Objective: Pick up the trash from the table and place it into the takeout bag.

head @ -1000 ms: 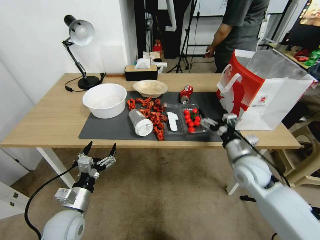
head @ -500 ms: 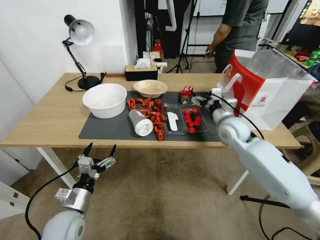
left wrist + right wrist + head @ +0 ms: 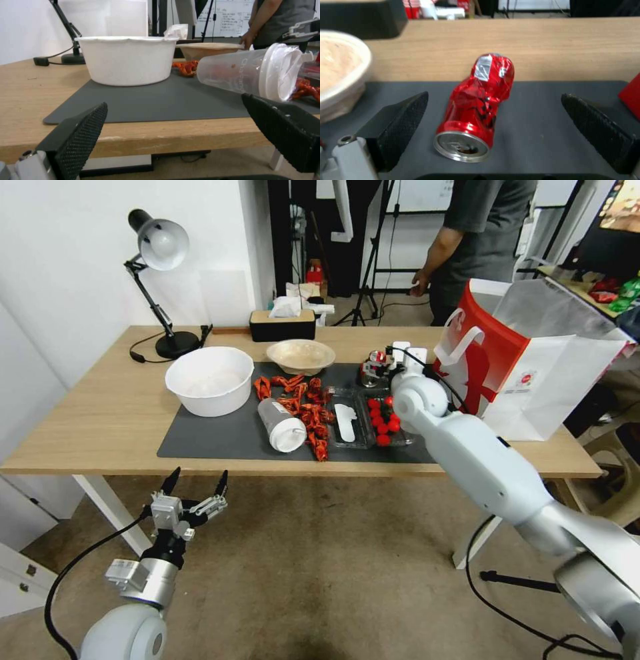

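Observation:
A crushed red soda can (image 3: pixel 476 105) lies on its side on the dark mat, its top towards my right wrist camera. My right gripper (image 3: pixel 494 96) is open, with one finger on each side of the can and not touching it. In the head view the right gripper (image 3: pixel 381 364) partly hides the can (image 3: pixel 369 372), left of the red and white takeout bag (image 3: pixel 527 360). A clear white-lidded cup (image 3: pixel 281 425) lies on the mat, and a shallow beige bowl (image 3: pixel 301 355) sits behind it. My left gripper (image 3: pixel 199 475) is held open in front of the table's (image 3: pixel 100 413) front edge.
A big white bowl (image 3: pixel 209 380), red shell scraps (image 3: pixel 307 410) and a clear tray of tomatoes (image 3: pixel 383 423) share the dark mat (image 3: pixel 213 437). A desk lamp (image 3: pixel 160 280) and a tissue box (image 3: pixel 282 323) stand at the back. A person stands behind the table.
My right arm has swung from the table's front edge near the bag, forward and left, to the red can. The left arm has barely shifted.

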Available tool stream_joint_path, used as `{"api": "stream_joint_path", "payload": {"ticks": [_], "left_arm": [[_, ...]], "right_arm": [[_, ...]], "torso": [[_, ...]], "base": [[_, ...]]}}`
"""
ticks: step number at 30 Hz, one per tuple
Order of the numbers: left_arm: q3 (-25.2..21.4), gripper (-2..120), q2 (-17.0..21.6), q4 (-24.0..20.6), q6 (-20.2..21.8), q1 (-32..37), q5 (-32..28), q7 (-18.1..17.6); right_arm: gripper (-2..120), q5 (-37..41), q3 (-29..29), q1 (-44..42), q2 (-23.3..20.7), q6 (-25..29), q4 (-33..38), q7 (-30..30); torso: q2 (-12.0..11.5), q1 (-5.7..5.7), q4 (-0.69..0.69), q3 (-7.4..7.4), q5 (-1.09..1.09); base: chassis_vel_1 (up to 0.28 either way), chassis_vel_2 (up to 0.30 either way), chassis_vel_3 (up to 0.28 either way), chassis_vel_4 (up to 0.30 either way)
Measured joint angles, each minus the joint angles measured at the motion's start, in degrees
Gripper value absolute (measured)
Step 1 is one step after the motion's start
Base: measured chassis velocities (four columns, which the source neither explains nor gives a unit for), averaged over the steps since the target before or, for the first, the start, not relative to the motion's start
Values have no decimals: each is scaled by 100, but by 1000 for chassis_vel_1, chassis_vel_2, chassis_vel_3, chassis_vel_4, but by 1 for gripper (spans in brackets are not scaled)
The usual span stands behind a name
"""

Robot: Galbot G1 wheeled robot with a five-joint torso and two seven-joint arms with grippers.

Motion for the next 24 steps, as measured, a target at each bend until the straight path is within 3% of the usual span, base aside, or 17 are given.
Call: {"api": "stream_joint_path", "payload": {"ticks": [8, 24], "left_arm": [[-1, 100, 31, 26, -11, -4, -35, -1], [36, 100, 75, 90, -19, -75, -117, -1]], "right_arm": [[100, 320, -77, 261, 319, -430, -442, 486], [100, 728, -11, 411, 580, -651, -981, 573]], "torso": [[0, 0, -1, 0, 1], [1, 0, 0, 0, 1]], "base": [[0, 0, 0, 0], [0, 0, 0, 0]]}}
